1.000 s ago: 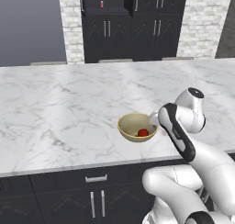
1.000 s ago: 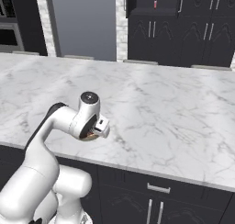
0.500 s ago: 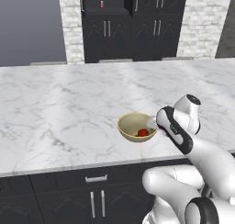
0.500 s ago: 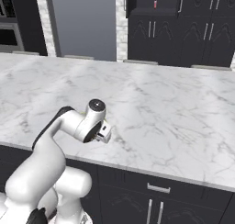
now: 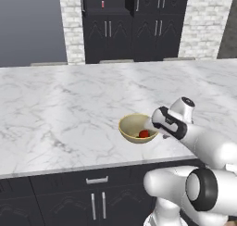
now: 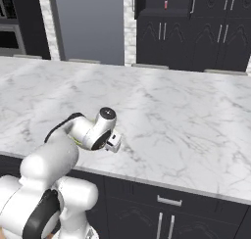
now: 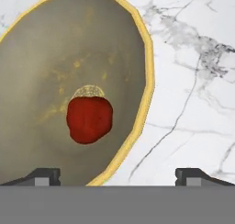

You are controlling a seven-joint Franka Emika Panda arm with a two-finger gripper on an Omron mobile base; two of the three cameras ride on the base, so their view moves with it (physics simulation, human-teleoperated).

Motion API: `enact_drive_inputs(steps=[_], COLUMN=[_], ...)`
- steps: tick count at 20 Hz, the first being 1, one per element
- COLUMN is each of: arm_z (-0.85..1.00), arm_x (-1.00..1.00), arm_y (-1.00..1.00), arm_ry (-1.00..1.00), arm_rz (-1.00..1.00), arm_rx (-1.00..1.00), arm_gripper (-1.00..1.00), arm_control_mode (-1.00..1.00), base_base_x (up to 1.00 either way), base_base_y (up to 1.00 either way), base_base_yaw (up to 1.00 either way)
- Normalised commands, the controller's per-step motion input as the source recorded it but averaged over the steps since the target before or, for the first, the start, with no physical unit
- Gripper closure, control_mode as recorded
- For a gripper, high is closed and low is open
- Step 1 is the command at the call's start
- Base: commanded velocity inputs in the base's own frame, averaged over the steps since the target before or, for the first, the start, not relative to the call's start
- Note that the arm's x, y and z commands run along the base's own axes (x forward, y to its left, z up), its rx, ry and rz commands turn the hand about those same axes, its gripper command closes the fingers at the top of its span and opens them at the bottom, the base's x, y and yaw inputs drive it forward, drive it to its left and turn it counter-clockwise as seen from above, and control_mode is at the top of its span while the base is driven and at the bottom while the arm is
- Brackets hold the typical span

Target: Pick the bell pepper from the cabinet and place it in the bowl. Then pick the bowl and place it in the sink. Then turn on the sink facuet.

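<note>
The tan-yellow bowl [image 5: 132,129] stands on the white marble counter [image 5: 69,114] near its front edge, with the red bell pepper [image 5: 144,134] lying inside it. My gripper [image 5: 156,128] is low at the bowl's right rim and open. In the hand view the bowl [image 7: 69,58] and the bell pepper [image 7: 89,119] are close below. The gripper [image 7: 118,177] straddles the rim, one fingertip [image 7: 43,176] over the bowl's inside and the other over the marble outside. The black cabinet [image 5: 134,21] stands at the back. The sink and the sink facuet are out of view.
A slim pink bottle [image 5: 102,3] stands on a cabinet shelf, also seen from the right [image 6: 165,4]. The marble counter [image 6: 186,110] stretches wide to both sides. An oven front [image 6: 10,22] sits at the far left.
The hand has come down and moved left toward the bowl's right rim. Bowl and bell pepper have stayed in place, and the jaws have stayed wide.
</note>
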Motion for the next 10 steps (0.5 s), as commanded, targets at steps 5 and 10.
enact_drive_inputs(steps=[5,10], arm_z=[-0.27,-0.21], arm_x=[0.37,0.35], arm_y=[0.00,0.00], arm_ry=[0.05,0.04], arm_rz=[0.00,0.00], arm_rx=[0.01,0.01], arm_gripper=[-1.00,-1.00], arm_control_mode=[-1.00,-1.00], base_base_x=[0.00,0.00], base_base_y=[0.00,0.00], base_base_yaw=[0.00,0.00])
